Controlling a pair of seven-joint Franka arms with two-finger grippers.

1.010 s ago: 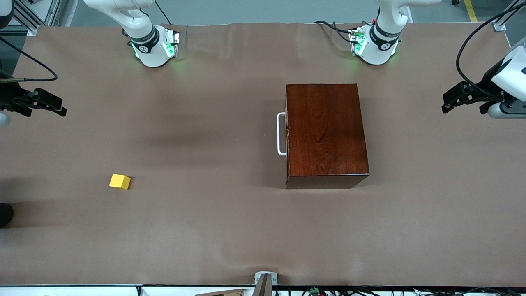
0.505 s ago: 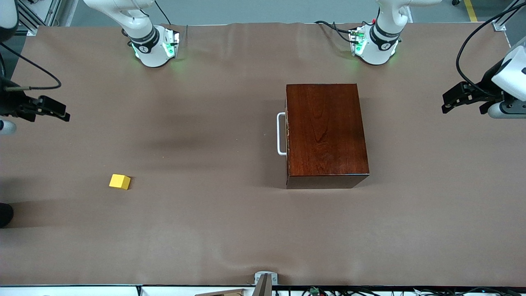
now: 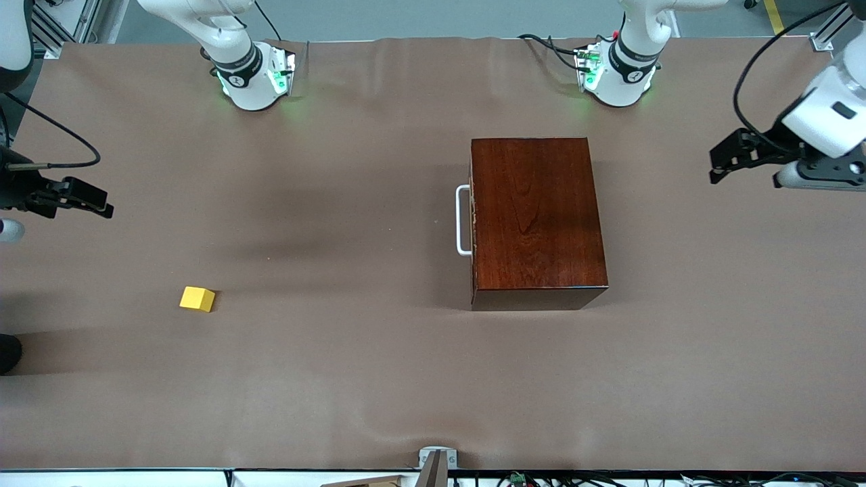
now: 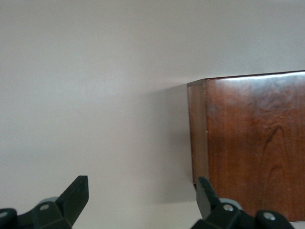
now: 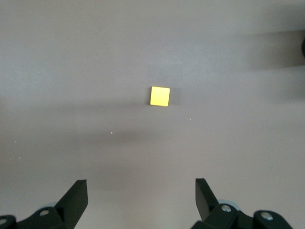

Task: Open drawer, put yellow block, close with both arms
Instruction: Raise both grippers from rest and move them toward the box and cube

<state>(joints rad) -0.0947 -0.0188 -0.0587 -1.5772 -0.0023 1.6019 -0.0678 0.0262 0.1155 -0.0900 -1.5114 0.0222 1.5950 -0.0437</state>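
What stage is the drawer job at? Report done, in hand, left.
Done: nothing. The drawer is shut and the yellow block lies on the table toward the right arm's end. In hand: nothing; the left gripper and right gripper hang open, empty. Left: open, load, close.

A brown table cover (image 3: 338,379) spans the view; a small metal bracket (image 3: 437,457) sits at its near edge.

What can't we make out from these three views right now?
- Drawer inside: hidden in all views; it is shut in the dark box, only the white handle shows.
- Box in the left wrist view: cut off by the frame edge; handle out of frame.
- Right gripper and left gripper in the front view: arms cut off by the edges.
- Yellow block: hidden faces and any markings cannot be told.
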